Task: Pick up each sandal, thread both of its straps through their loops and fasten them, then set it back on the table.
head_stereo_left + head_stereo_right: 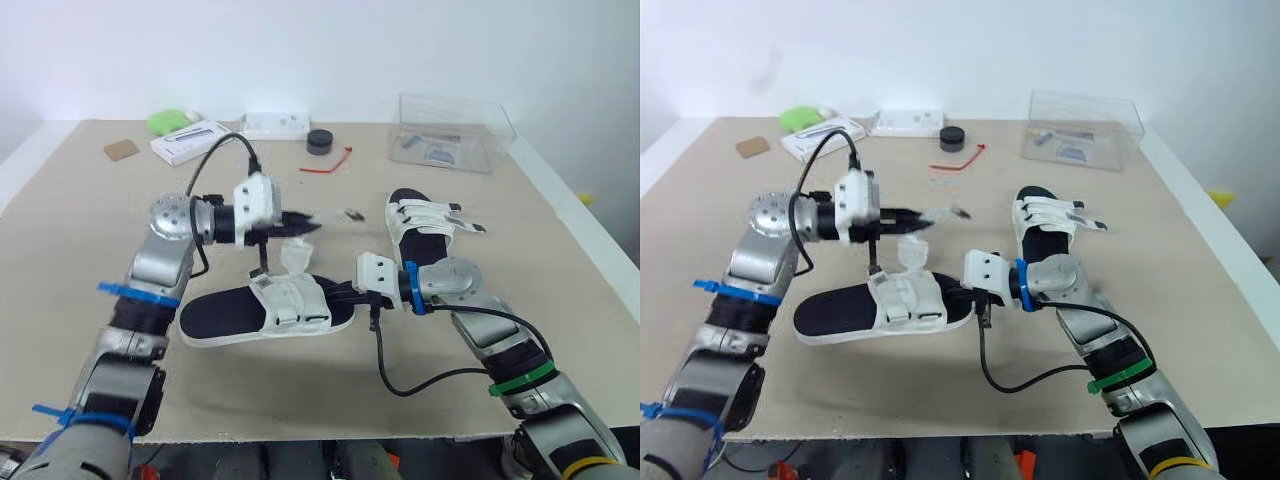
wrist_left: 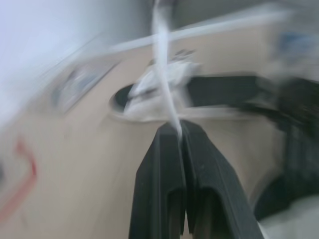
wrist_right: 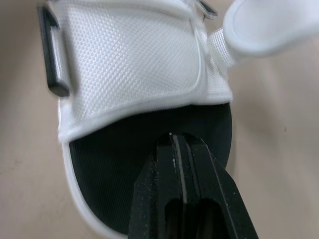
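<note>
Table (image 1: 90,230), tan, bore two sandals; near sandal (image 1: 225,318), lower centre of frame, lay flat with one strap raised; far sandal (image 1: 420,228), right of centre, lay well apart. Right gripper (image 3: 173,137) was clenched, tips on the near sandal's black footbed; left gripper (image 2: 178,127) was clenched on the white strap (image 2: 163,74), above that sandal. Advice — keep the footbed pinned; draw the strap taut toward its loop, untwisted.
</note>
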Motion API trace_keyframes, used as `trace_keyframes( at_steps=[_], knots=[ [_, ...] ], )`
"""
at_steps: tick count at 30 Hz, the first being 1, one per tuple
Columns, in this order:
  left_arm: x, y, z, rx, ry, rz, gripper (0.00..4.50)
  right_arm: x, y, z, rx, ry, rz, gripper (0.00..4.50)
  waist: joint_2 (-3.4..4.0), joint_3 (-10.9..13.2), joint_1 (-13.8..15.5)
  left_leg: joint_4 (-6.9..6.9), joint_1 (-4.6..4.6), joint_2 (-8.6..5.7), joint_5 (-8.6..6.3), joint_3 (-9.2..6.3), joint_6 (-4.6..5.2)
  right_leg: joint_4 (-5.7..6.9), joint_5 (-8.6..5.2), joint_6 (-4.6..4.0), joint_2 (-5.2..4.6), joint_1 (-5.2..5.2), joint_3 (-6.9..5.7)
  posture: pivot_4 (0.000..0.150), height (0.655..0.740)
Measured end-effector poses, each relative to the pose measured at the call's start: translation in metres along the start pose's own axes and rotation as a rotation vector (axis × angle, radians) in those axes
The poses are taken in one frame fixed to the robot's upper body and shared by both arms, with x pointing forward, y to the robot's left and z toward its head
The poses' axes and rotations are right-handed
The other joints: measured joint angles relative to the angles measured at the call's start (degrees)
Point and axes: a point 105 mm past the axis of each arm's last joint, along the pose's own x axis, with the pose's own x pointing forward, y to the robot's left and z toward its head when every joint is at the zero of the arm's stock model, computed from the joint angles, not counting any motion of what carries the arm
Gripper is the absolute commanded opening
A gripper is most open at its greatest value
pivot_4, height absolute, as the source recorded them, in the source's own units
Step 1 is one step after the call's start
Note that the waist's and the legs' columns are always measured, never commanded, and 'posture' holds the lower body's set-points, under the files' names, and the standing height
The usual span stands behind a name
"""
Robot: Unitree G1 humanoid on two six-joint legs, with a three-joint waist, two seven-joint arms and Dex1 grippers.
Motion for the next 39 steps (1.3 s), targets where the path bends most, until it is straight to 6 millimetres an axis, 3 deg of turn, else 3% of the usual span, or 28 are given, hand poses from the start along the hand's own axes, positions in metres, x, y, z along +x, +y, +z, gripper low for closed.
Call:
trace_keyframes(
  at_steps=[3,4,7,14,20,21,26,32,35,39],
  knots=[
    [-0.007,-0.036,-0.002,0.207,0.034,-0.128,0.09,0.001,-0.001,-0.001,0.003,-0.002,-0.002,0.0,0.0,0.0,0.0,0.0,0.03,0.04,0.03,0.01,0.03,0.0,0.0,0.01,0.05,0.0,-0.02,0.15,0.74],
    [-0.007,-0.037,-0.003,0.215,0.035,-0.133,0.09,0.001,-0.001,-0.001,0.004,-0.002,-0.002,0.0,0.0,0.0,0.0,0.0,0.03,0.04,0.04,0.01,0.04,0.0,0.0,0.01,0.05,0.0,-0.04,0.15,0.74],
    [-0.013,-0.054,0.001,0.49,0.045,-0.241,0.09,0.002,-0.001,-0.001,0.0,-0.005,0.001,0.0,0.01,0.0,0.0,0.0,0.05,0.06,0.06,0.0,0.07,0.0,-0.12,0.21,0.08,0.02,-0.07,0.15,0.74],
    [-0.008,-0.069,-0.007,0.572,0.042,-0.349,0.09,0.004,-0.002,0.0,-0.014,-0.005,0.017,0.0,0.01,0.0,0.0,0.01,0.07,0.08,0.07,0.03,0.09,0.01,-0.12,0.23,0.11,0.02,-0.09,0.15,0.74],
    [-0.005,-0.059,-0.001,0.483,0.039,-0.322,2.7,0.005,-0.002,0.001,-0.022,-0.008,0.019,0.0,0.01,0.0,0.0,0.01,0.08,0.14,0.07,0.0,0.1,0.01,-0.13,0.2,0.24,0.02,-0.11,0.15,0.74],
    [-0.006,-0.056,0.003,0.427,0.038,-0.311,3.0,0.005,-0.002,0.001,-0.024,-0.009,0.021,0.0,0.01,0.0,0.0,0.0,0.07,0.15,0.06,0.0,0.11,0.01,-0.14,0.19,0.27,0.01,-0.11,0.15,0.74],
    [-0.014,-0.046,0.007,0.271,0.072,-0.275,3.0,0.005,-0.002,0.001,-0.025,-0.009,0.021,0.0,0.01,0.0,0.0,0.0,0.07,0.16,0.06,-0.01,0.12,0.01,-0.16,0.18,0.27,0.0,-0.13,0.15,0.74],
    [-0.048,-0.03,0.009,0.034,0.177,-0.195,3.0,0.004,-0.001,0.001,-0.027,-0.011,0.021,0.0,0.01,0.0,0.0,-0.02,0.06,0.21,0.04,-0.03,0.13,0.01,-0.22,0.19,0.28,-0.01,-0.17,0.15,0.74],
    [-0.065,-0.035,0.018,-0.291,0.169,-0.172,3.0,0.005,0.0,0.002,-0.03,-0.015,0.024,0.0,0.0,0.0,-0.2,-0.02,0.05,0.22,0.0,-0.02,0.18,0.02,-0.28,0.24,0.28,-0.04,-0.18,0.15,0.74],
    [-0.084,-0.057,0.039,-0.734,0.087,-0.178,3.0,0.005,0.0,0.002,-0.031,-0.017,0.029,0.0,0.01,0.0,-0.3,-0.04,0.09,0.23,-0.06,-0.07,0.23,0.05,-0.42,0.25,0.21,-0.03,-0.15,0.15,0.74]
  ],
)
